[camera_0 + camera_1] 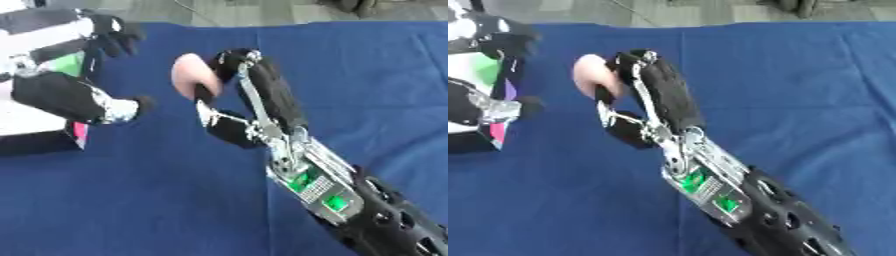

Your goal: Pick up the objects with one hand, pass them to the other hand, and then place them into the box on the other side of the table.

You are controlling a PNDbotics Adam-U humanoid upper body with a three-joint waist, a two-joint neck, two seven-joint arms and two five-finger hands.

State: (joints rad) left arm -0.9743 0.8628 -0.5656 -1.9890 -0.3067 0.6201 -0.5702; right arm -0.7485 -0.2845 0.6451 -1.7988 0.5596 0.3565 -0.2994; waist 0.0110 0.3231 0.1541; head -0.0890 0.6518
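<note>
**Right hand holding pink object above worktop, left hand by box**

Right hand (249, 95) is curling its fingers and thumb around a pale pink rounded object (192, 75), holding it up over the blue worktop (140, 200). The object is sitting at the hand's far-left side, clear of the cloth. Left hand (74, 97) is hanging just left of it, not touching; its fingers are open. A box (35, 130) is lying at the left edge under the left arm.
</note>
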